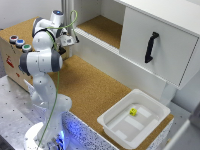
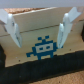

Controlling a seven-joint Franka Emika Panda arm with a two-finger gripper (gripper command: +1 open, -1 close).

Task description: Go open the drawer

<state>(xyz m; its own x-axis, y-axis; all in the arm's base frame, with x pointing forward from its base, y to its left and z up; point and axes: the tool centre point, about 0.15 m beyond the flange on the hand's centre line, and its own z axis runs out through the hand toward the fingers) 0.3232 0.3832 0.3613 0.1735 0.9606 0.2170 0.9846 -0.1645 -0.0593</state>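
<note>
The drawer (image 1: 159, 44) is a wooden front with a blue pixel figure and a black handle, set in the wooden box on the exterior view's left. It looks shut flush. My gripper (image 1: 70, 39) hangs close to it, on the exterior view's left, over the cork-covered surface. In the wrist view the gripper (image 2: 39, 30) is open, with its two pale fingers (image 2: 12, 27) wide apart and nothing between them. Behind them stands the drawer's wooden front with its blue pixel figure (image 2: 44, 47). Both the drawer and its handle appear in the wrist view.
A wooden box (image 1: 12, 60) with three coloured buttons (image 1: 20, 43) on top stands at the exterior view's left. A white tray (image 1: 116, 131) holding a small yellow object (image 1: 132, 112) sits on the cork surface (image 1: 90, 85) at the front right. An open shelf recess (image 1: 102, 27) lies beside the white sliding door.
</note>
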